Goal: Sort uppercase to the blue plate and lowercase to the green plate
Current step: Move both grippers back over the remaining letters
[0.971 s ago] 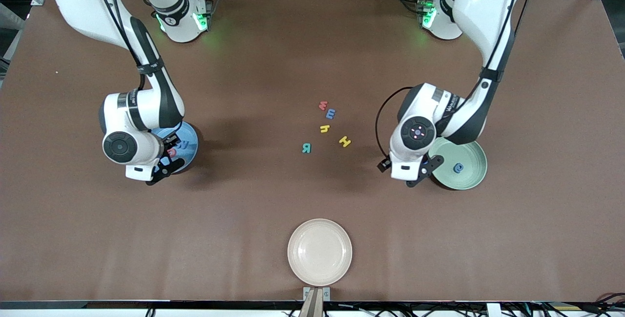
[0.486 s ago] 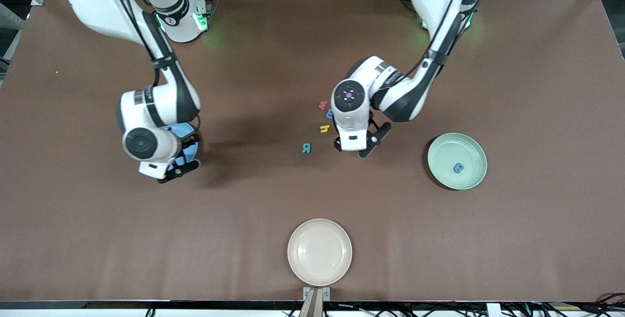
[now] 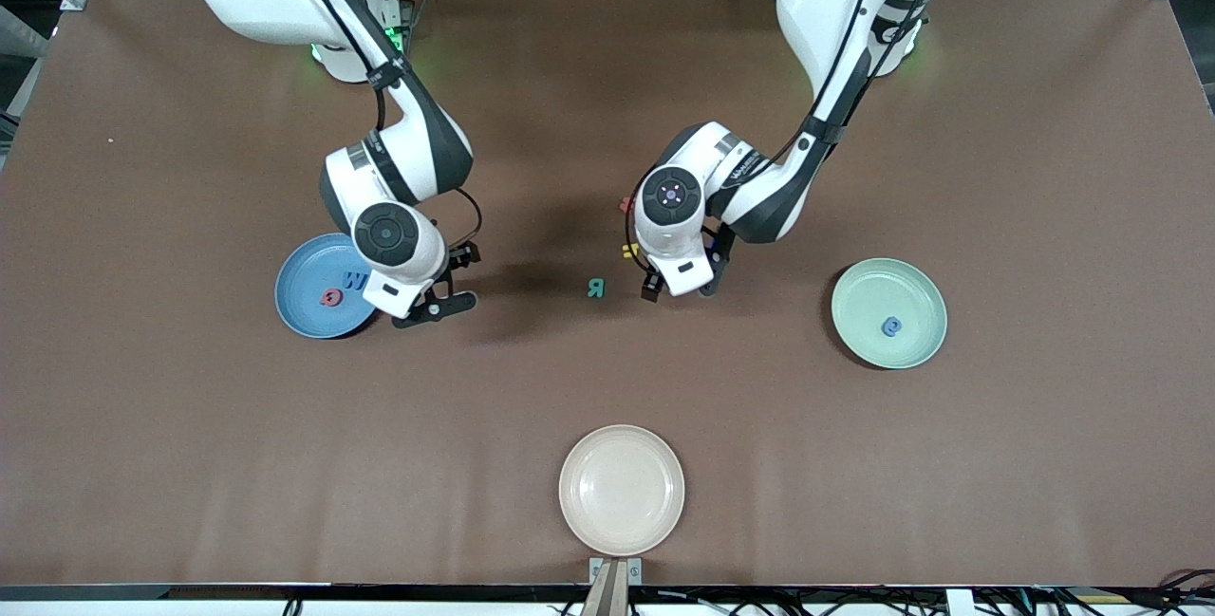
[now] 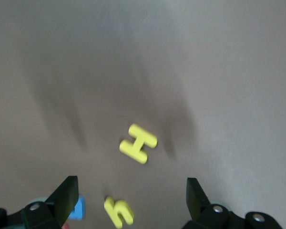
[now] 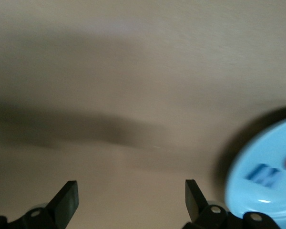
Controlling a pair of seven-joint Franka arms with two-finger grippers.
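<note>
The left hand [image 3: 676,291] hangs low over the loose cluster of foam letters in the middle of the brown table [image 3: 854,464], its fingers spread wide and empty; its wrist view shows the yellow foam capital H [image 4: 138,143] lying flat on the table between the open fingers, with the smaller yellow foam lowercase h [image 4: 118,211] and a corner of a blue foam letter [image 4: 77,208] close by. The right hand [image 3: 439,298], also spread and holding nothing, is over bare table just beside the round blue plate [image 3: 299,312], which carries the blue foam W [image 3: 355,281] and the red foam Q [image 3: 330,296]. The round mint-green plate [image 3: 921,298] at the left arm's end of the table holds one blue round-bowled lowercase letter [image 3: 890,326]. The teal-green foam R [image 3: 595,288] lies alone on the table between the two hands, and a plain cream plate [image 3: 621,488] sits nearest the front camera. The main risk, as I judge it, is mis-sorting: the left hand appears lined up on the capital H although it serves the green plate, and the two yellow letters are easily confused. Closing here could also nudge the neighbouring h or the blue letter, since they lie close together, and thin flat foam may slip from the fingertips.
</note>
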